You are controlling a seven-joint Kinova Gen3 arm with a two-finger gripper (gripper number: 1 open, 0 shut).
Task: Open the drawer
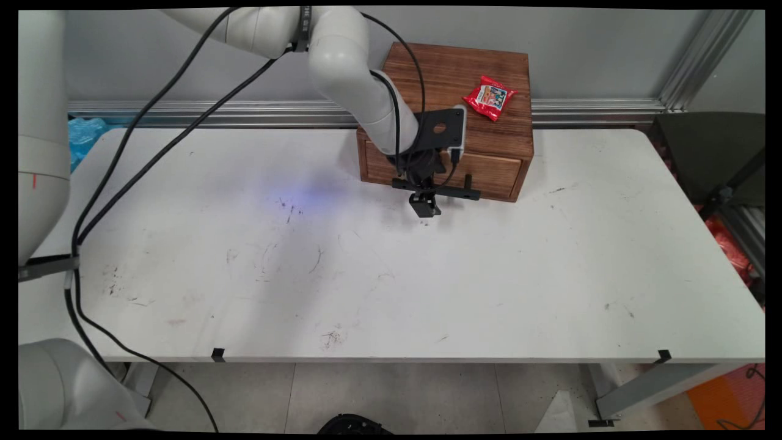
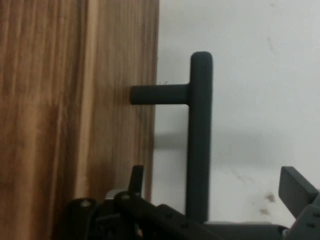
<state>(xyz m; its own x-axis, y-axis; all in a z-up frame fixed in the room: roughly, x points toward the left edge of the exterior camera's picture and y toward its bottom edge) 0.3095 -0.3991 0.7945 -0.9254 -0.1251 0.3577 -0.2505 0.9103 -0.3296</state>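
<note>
I am watching the gripper (image 1: 424, 205) hanging low over the white table (image 1: 427, 293), right in front of the wooden box (image 1: 464, 73), which is sitting toward twelve o'clock on the table, against the back rail. In the hand view the fingers (image 2: 296, 186) are standing apart, one close to the wood and one out over the table. The black bar handle (image 2: 200, 130) is running up between them, and neither finger is pressing on it as far as I can tell. So I am reading the hand as spread wide and holding nothing.

The handle is standing off the drawer front (image 1: 489, 174) on short posts. In the main view it is lying crosswise at the box's six o'clock face, just above the fingers.

I am judging the bar to be rigid, smooth and narrow, so it looks like a sound thing to pinch. The middle of its span, between the posts, is looking like the best place to take it. The box seems solid and fairly heavy, though I cannot tell how freely the drawer is running.

A red snack packet (image 1: 490, 98) is lying on the box's top toward two o'clock, well clear of the hand. It looks light, crinkly and soft.

Black cables (image 1: 153, 122) are draping from the arm at nine o'clock.
</note>
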